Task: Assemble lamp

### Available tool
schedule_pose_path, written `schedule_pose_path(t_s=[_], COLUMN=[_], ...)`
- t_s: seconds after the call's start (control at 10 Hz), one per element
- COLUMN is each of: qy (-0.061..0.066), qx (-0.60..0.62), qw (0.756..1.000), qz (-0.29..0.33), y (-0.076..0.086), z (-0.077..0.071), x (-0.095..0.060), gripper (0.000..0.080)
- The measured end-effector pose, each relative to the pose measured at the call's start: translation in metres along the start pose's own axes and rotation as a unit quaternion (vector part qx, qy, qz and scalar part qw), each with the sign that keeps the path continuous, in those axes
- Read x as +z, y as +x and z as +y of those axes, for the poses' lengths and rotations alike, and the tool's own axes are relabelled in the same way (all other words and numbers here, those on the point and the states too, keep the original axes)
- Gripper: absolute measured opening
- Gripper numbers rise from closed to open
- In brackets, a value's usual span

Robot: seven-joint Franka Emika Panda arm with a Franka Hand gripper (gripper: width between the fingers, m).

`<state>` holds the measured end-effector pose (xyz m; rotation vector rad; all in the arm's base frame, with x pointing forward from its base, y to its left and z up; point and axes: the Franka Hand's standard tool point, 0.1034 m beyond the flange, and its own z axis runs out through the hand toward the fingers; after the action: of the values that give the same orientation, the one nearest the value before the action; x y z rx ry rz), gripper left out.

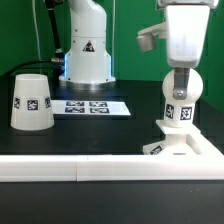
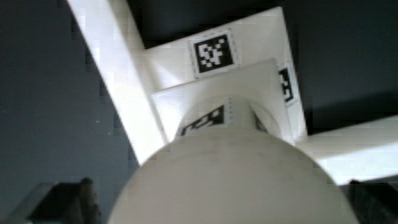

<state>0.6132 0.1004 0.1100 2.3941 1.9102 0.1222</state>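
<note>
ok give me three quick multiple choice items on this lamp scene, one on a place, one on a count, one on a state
1. Where is the shade?
A. on the exterior view's left, standing apart on the table
B. on top of the bulb
C. on the marker board

2. How many lamp parts stand together on the exterior view's right?
A. none
B. two
C. three

3. How is the hand?
A. shut on the shade
B. shut on the base
C. open, above the bulb

Answers:
1. A, the shade sits alone, left of the marker board.
2. B, the bulb stands upright on the base.
3. C, the hand hangs over the bulb's top and neither view shows a grip on anything.
</note>
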Motion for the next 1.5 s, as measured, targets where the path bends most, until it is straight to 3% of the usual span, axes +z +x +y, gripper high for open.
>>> schedule_pose_path(t_s=[0.3, 0.6, 0.7, 1.1, 1.5], qy=[-0.004, -0.003, -0.003, -0.003, -0.015], qx=[-0.102, -0.088, -0.088, -0.071, 0.133], qw=[0.995, 0.996, 0.996, 0.997, 0.991], qz=[-0.012, -0.012, -0.013, -0.012, -0.003], y=[-0.0014, -0.0016, -0.0021, -0.0032, -0.0082], z=[0.0012, 0.0004, 0.0006, 0.0008, -0.0024], x=[0.0026, 0.0031, 0.0032, 0.0032, 0.0042], gripper=[0.0699, 0.0699, 0.0578, 0.0574, 0.0576])
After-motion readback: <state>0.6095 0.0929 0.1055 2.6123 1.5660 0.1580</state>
